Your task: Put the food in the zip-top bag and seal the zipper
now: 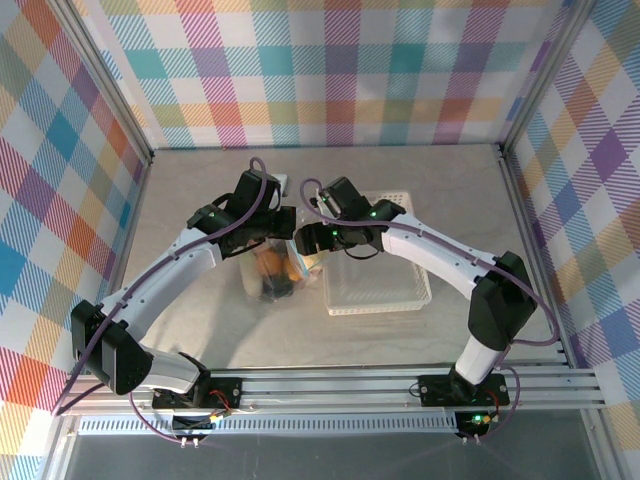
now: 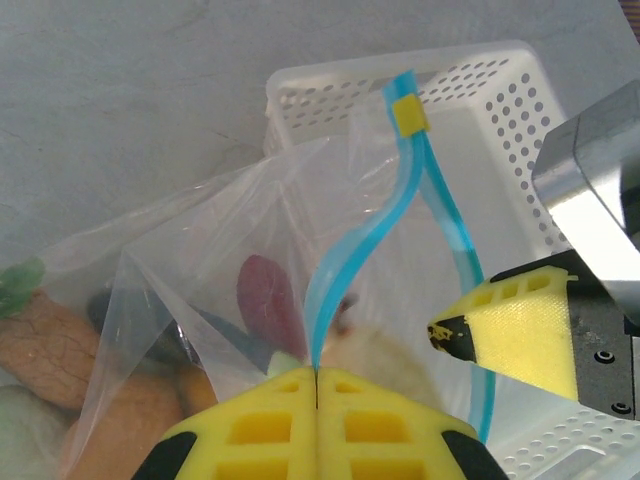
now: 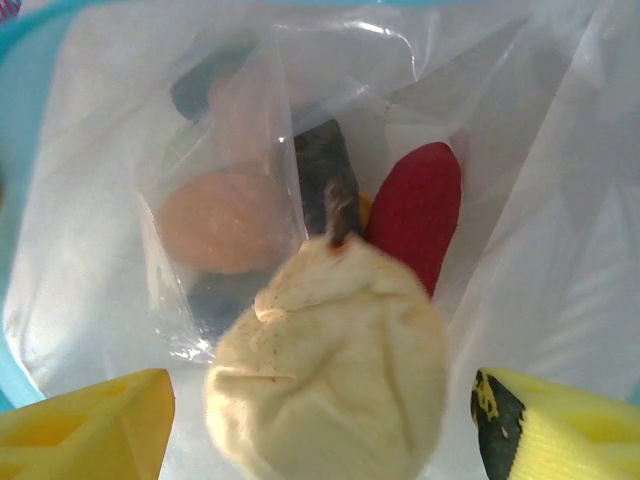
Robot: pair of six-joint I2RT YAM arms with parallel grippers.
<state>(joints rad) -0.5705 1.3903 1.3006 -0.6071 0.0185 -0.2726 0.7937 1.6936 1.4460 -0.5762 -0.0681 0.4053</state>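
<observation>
The clear zip-top bag [image 2: 200, 260] hangs mouth-up between my two grippers, left of the basket. My left gripper [image 2: 317, 372] is shut on the light-blue zipper [image 2: 345, 255] at one edge of the mouth; a yellow slider [image 2: 409, 115] sits at the strip's far end. My right gripper [image 3: 325, 430] stands open over the mouth, its yellow fingers [image 3: 560, 430] wide apart. A pale shell-shaped piece [image 3: 335, 370], blurred, lies between them and touches neither. Deeper in the bag lie other food: an orange round piece [image 3: 225, 220], a black lump [image 3: 325, 175] and a dark red-purple piece [image 3: 420, 215].
The white lattice basket [image 1: 400, 290] stands right of the bag, under the right arm. In the top view both grippers meet over the bag [image 1: 275, 275] mid-table. Checked walls close the table on three sides.
</observation>
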